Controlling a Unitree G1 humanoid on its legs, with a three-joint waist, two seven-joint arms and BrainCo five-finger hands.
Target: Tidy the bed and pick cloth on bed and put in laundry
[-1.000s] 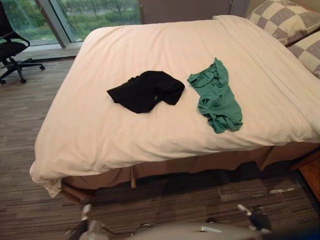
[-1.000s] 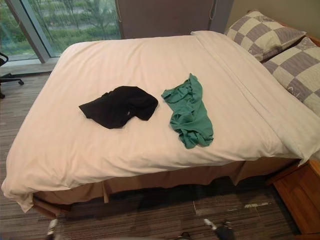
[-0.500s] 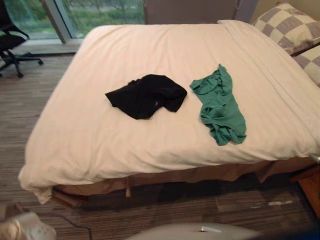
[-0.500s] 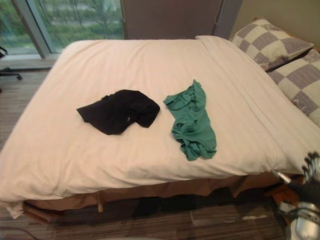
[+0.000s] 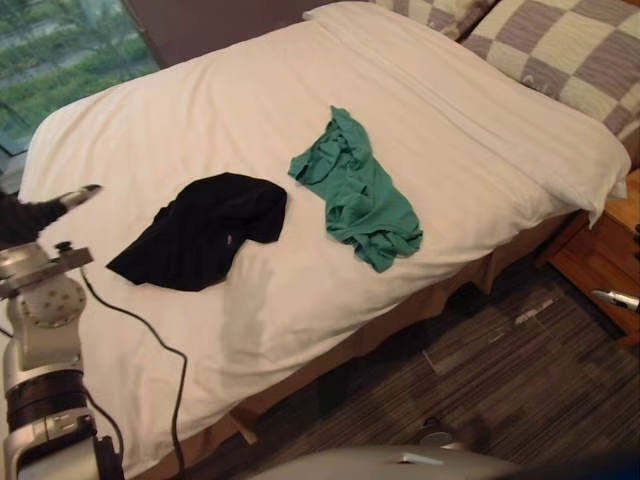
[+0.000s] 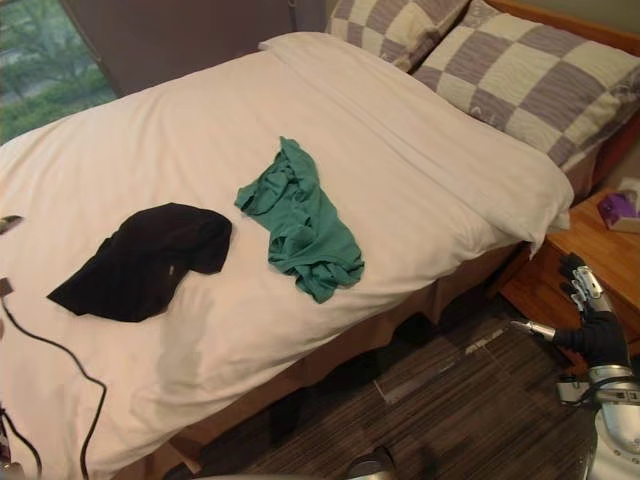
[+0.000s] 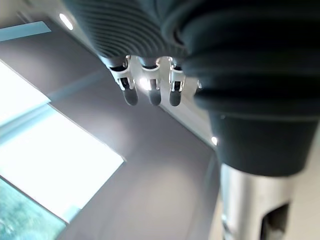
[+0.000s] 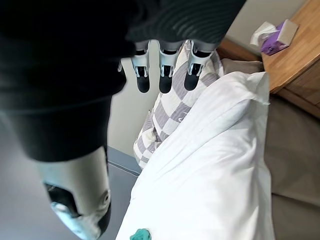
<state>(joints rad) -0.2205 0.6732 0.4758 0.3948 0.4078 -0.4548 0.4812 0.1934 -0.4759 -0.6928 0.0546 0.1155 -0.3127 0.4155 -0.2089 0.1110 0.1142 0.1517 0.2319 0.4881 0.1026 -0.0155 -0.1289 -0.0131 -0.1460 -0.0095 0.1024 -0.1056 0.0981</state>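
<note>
A wide bed (image 5: pixel 200 110) under a smooth cream-white duvet carries both pieces of clothing. The crumpled black cloth (image 5: pixel 195 232) lies near the bed's middle, and the bunched green cloth (image 5: pixel 358 195) lies just beside it, toward the head end; the two do not touch. Grey-and-cream checked pillows (image 6: pixel 520 70) rest at the head of the bed.

In the left eye view the left hand (image 5: pixel 40 210) is raised over the bed's foot-end side, clear of the black cloth. Its wrist view shows straight fingers (image 7: pixel 151 92) holding nothing. In the right eye view the right hand (image 6: pixel 592 325) is beside the bed near its head end, before a wooden bedside table (image 6: pixel 590 245) that bears a purple tissue box (image 6: pixel 625 208). Its wrist view shows fingers (image 8: pixel 165 75) extended and empty above the bed's pillow end.
</note>
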